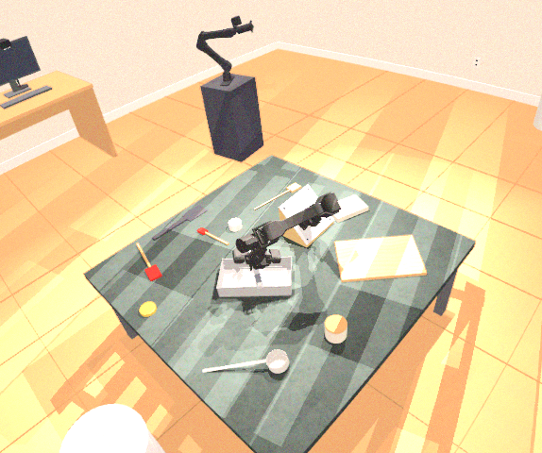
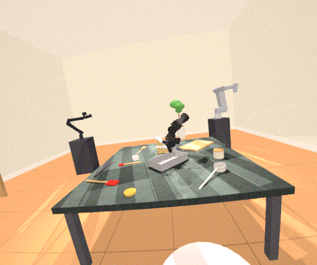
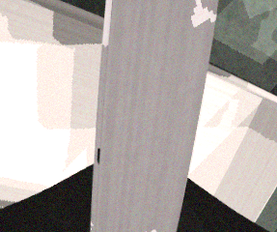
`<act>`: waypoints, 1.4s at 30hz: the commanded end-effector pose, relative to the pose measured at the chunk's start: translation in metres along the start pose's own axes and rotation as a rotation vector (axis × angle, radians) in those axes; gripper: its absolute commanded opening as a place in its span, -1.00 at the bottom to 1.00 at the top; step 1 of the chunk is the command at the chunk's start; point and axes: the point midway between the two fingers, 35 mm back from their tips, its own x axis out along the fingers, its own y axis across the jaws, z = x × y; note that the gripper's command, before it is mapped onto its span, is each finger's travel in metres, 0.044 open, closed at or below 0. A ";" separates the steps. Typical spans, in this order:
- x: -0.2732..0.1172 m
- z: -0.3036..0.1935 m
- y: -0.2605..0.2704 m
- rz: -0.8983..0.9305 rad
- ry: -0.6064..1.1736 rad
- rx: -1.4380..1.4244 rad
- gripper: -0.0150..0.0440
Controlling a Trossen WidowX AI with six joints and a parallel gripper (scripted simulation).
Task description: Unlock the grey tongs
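Observation:
My gripper (image 1: 258, 266) (image 3: 136, 170) is shut on the grey tongs (image 1: 258, 277) (image 3: 150, 106), over the roasting tin (image 1: 254, 292) (image 2: 156, 166). In the wrist view the tongs run as a broad grey bar from top to bottom between the black fingers. In the top view only a short piece of them shows below the fingers, so their tips, their tilt and the state of the lock cannot be told. The wooden board (image 1: 383, 260) (image 2: 197, 144) lies flat, to the right of the tin in the top view.
A wooden stand with white panels (image 1: 295, 207) is behind the tin, partly under the arm. A round can (image 1: 335, 329) (image 2: 218, 154) and a long-handled white pan (image 1: 277, 361) (image 2: 219, 167) are in front. A small white pot (image 1: 234, 225) and a red spatula (image 1: 153, 272) are at the left.

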 end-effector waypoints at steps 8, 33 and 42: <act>-0.003 0.000 0.001 0.178 -0.017 -0.001 -1.00; -0.020 0.027 0.027 0.286 -0.043 -0.060 -1.00; -0.048 0.064 0.072 0.277 -0.057 -0.180 -1.00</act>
